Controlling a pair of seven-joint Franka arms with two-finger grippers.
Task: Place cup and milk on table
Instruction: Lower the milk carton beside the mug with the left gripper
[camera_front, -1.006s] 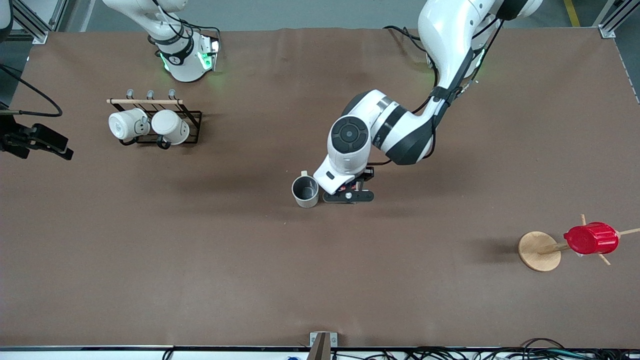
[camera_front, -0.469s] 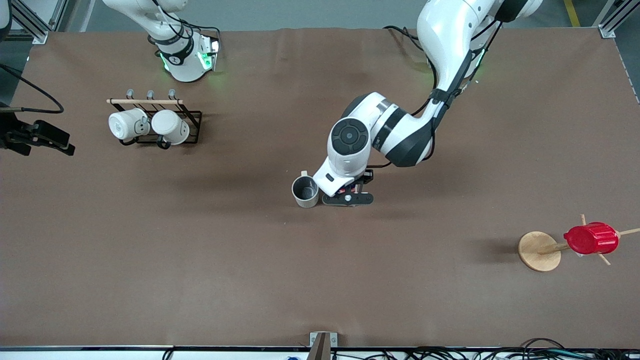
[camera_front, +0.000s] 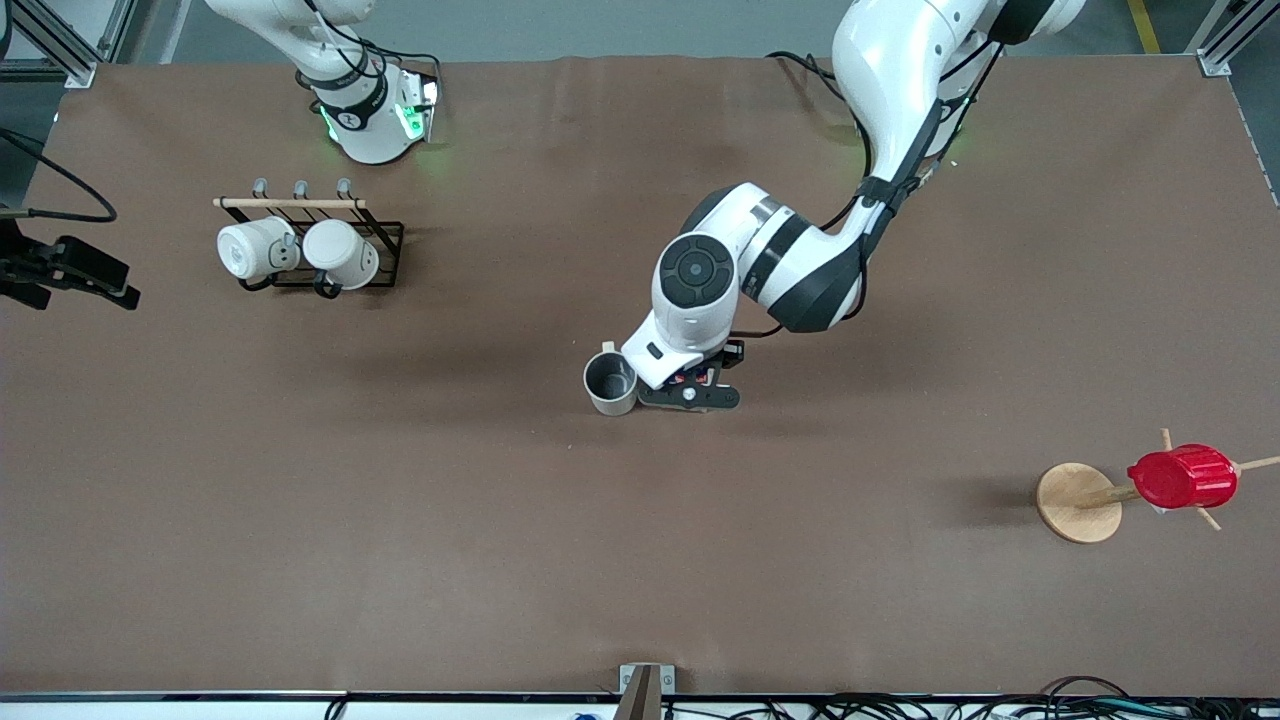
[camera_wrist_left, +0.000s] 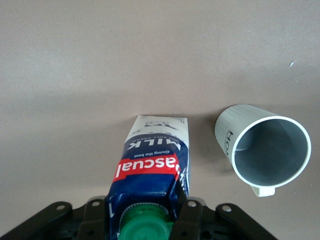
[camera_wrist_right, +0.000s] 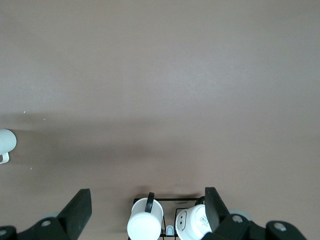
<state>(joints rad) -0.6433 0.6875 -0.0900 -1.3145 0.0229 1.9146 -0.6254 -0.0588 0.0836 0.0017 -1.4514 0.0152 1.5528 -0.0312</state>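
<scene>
**Ana:** Where did the milk carton (camera_wrist_left: 155, 150) stand?

**Ben:** Upright on the table (camera_front: 400, 550), near the centre of the front frame and just beside the cup (camera_front: 611, 382), on the side toward the left arm's end. The two did not touch. The left gripper (camera_front: 690, 395) was down over it, with one finger pressed to each side of the carton's top next to the green cap. It was grasping the carton.

**Ana:** What could be read on it?

**Ben:** White "MILK" on dark blue. On the red label, white letters read "ascual", with the start of the word out of sight. The small line by "MILK" read "Giving the best".

**Ana:** And the cup?

**Ben:** It was a cream mug with a grey inside, upright on the table. Its dark lettering began "HO", and the rest curved out of view.

**Ana:** And the right arm?

**Ben:** It waited. The right gripper (camera_wrist_right: 145, 212) hung at the edge of the front frame over the right arm's end of the table, its fingers spread wide around nothing.

**Ana:** Anything else?

**Ben:** A black wire rack (camera_front: 385, 255) held two white mugs (camera_front: 300, 250) in the upper part of the frame. A red ribbed cup (camera_front: 1182, 476) sat on a wooden stand (camera_front: 1078, 502) toward the left arm's end, lower in the frame.
</scene>
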